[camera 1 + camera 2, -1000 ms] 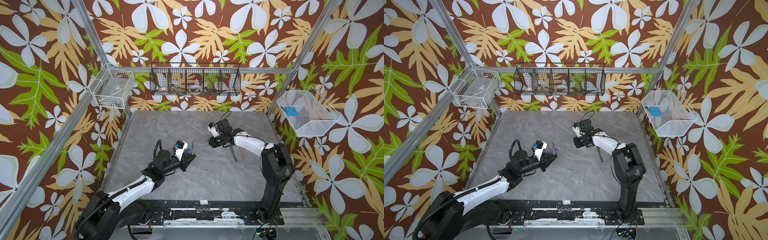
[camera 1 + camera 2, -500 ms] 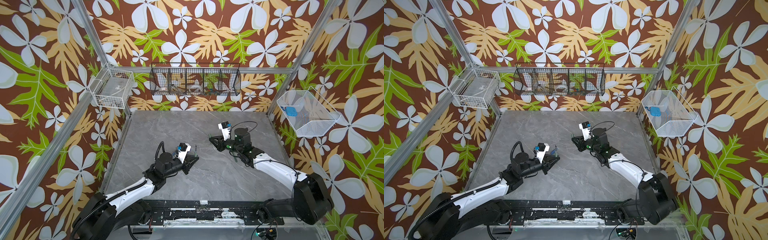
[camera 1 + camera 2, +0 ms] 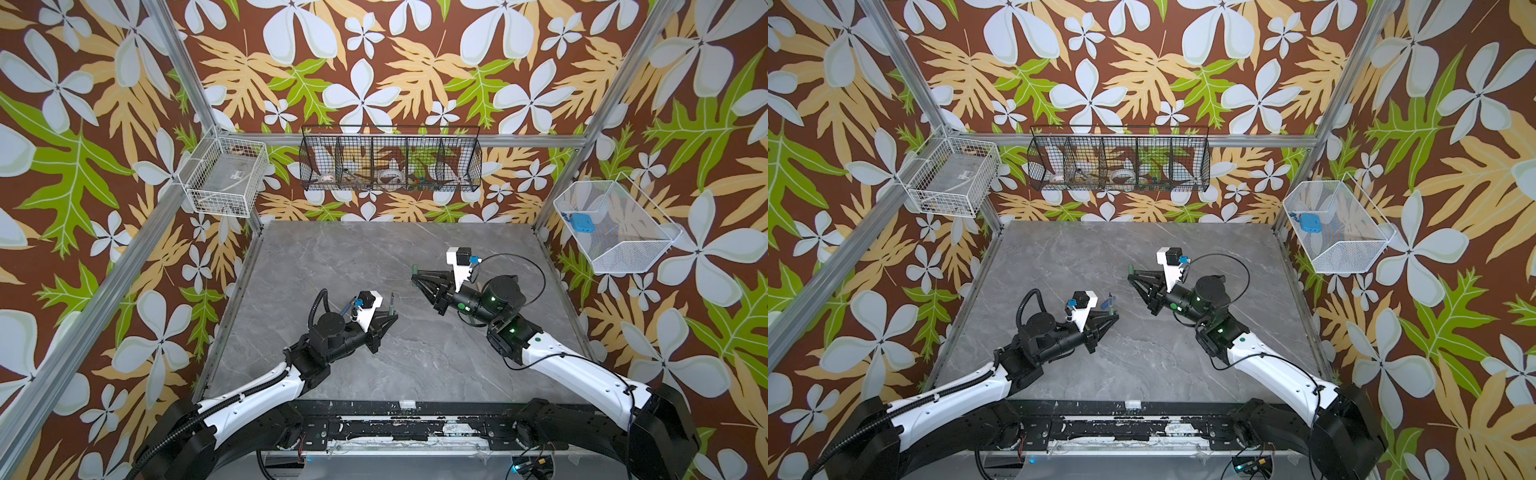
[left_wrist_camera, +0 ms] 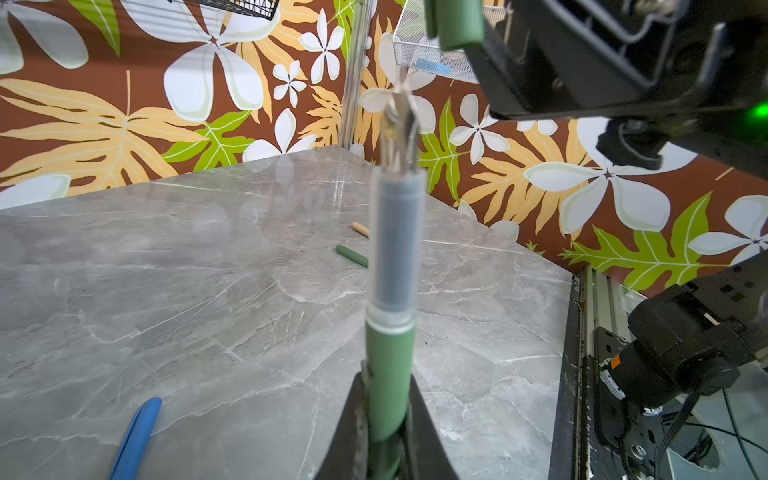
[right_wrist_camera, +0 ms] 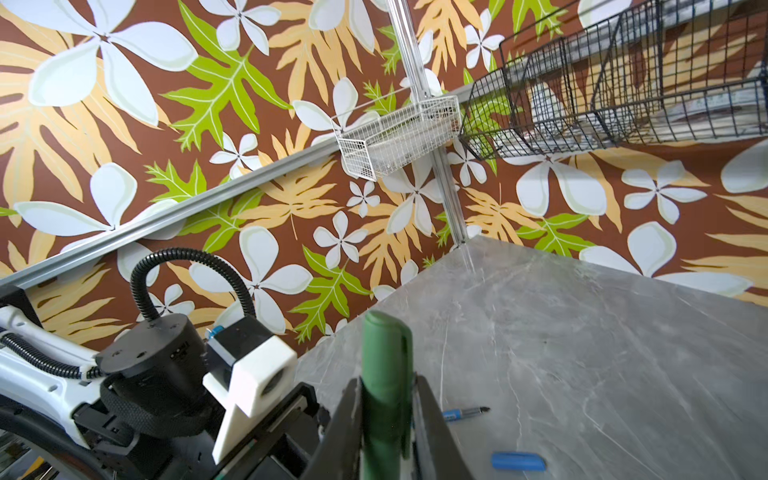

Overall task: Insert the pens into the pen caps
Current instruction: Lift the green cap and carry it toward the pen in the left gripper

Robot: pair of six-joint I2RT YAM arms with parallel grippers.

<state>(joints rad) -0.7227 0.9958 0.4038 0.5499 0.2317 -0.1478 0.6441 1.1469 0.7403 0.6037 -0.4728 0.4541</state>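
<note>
Having swung round, right jaws clamp green cap [image 5: 384,361]; left jaws clamp green pen [image 4: 390,357].

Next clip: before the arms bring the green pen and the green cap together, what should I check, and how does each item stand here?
1. Left claw clamped on the green pen: ok. The barrel is gripped and the tip points outward.
2. Right claw clamped on the green cap: ok.
3. Pen and cap colours match: ok, both are green.
4. Cap's open end faces the pen tip: cannot tell. The right wrist view shows only a rounded end sticking out.
5. Tip lined up with the cap: not ok. In both top views the claws are apart, and in the left wrist view the cap sits off the pen's axis.
</note>
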